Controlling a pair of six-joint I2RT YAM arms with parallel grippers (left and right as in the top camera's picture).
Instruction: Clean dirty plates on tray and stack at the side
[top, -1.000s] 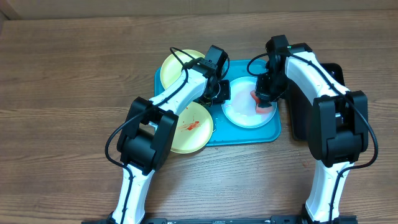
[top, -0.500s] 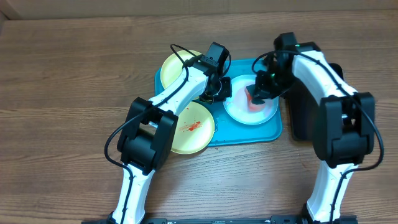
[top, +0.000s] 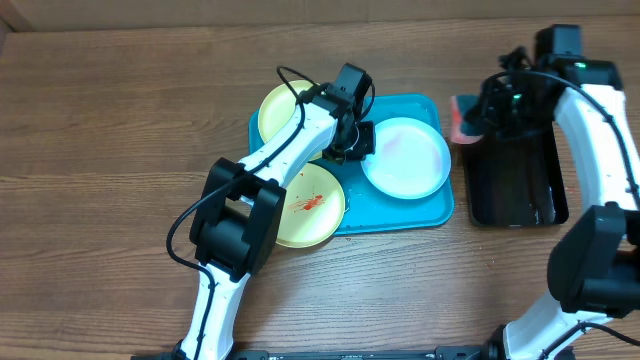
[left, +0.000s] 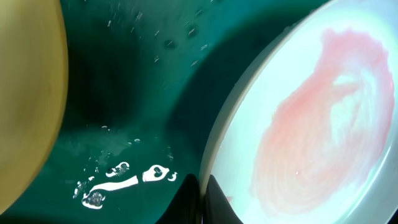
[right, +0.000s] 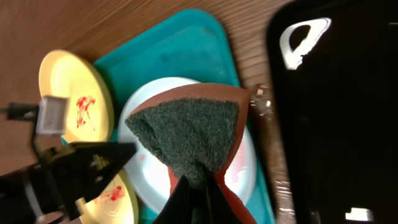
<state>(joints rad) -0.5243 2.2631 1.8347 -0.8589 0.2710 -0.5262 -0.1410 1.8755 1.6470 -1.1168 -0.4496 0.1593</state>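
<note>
Scrubbing of the pale plate (top: 405, 158) on the turquoise tray (top: 400, 217) appears finished, the left gripper (top: 352, 148) pinching its rim while the right gripper (top: 480, 118), clamped on the sponge (top: 462, 118), hangs beside the tray over the black tray (top: 515, 180), so stacking looks due next.

Two robot arms, each built from glossy white shell segments joined by chunky black housings at the joints. On the left arm (top: 290, 150), a thin black cable loops out from the white forearm, arcs above it, and runs into the black wrist block just behind the gripper. A second black cable curves out beside the large black joint nearer the base. The right arm (top: 600, 110) has the same white shells and black joints, with black cables bunched just behind its gripper and a small green light glowing there. Both grippers' fingers are black.
</note>
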